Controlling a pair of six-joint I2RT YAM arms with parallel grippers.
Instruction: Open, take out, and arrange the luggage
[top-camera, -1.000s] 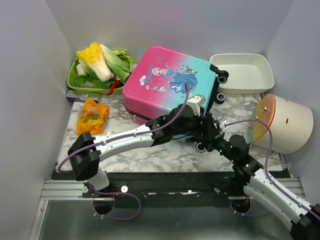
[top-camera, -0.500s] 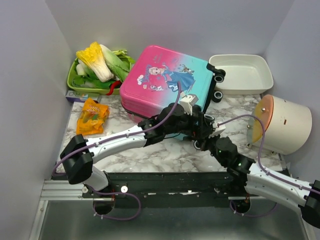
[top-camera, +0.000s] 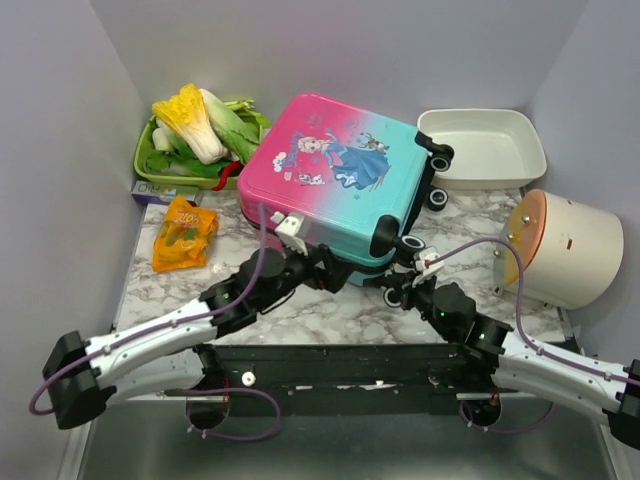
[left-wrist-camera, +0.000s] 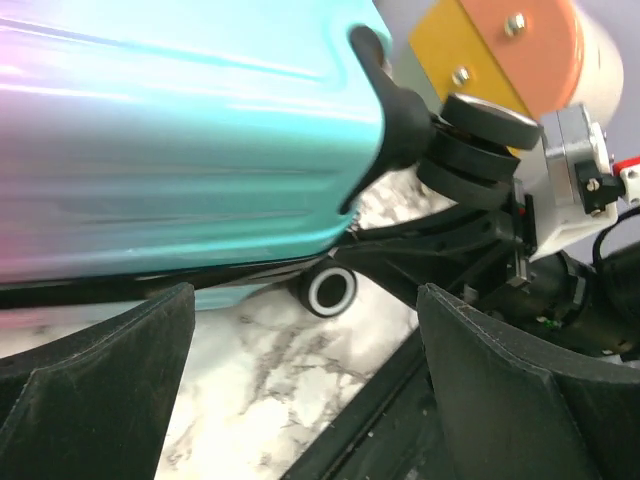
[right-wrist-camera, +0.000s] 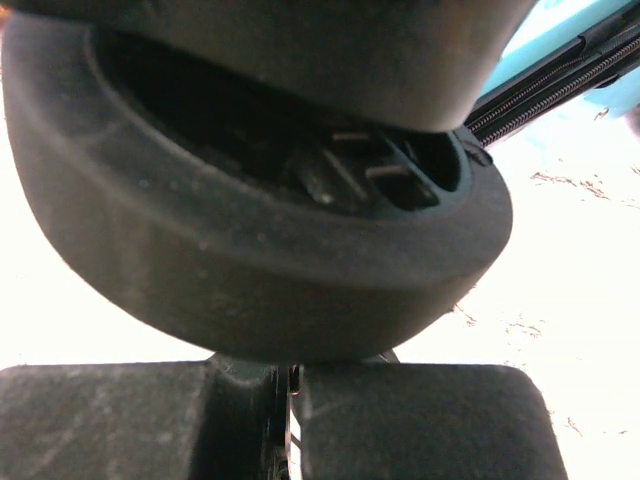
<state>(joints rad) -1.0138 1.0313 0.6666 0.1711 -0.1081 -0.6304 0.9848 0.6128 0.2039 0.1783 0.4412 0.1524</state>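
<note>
Top external view: you are looking at the luggage (top-camera: 335, 170), which is lying printed face up on the marble table (top-camera: 330, 310), towards the back and centre. Its pink end is pointing towards the green basket of vegetables (top-camera: 150, 165). Its teal, wheeled end is pointing towards the white tray (top-camera: 530, 150). An orange snack bag (top-camera: 185, 232) is lying on the table left of the luggage, and a white drum with an orange lid (top-camera: 575, 248) is lying at the right edge.

The left gripper (top-camera: 345, 272) is held high at the near side of the luggage. In the left wrist view its fingers (left-wrist-camera: 110, 390) are standing wide apart and are gripping nothing. The teal shell is filling the frame above them, and you are seeing one small wheel (left-wrist-camera: 330, 290) between them, above the marble.

The right gripper (top-camera: 402, 283) is sitting at the near right corner of the luggage, just beside the wheels there. In the right wrist view its fingers (right-wrist-camera: 420, 420) are pressing together, with only a thin line between them. A black wheel (right-wrist-camera: 250, 230) is sitting directly above the fingertips and is filling most of the frame. You cannot tell whether anything is pinched between the tips.
</note>
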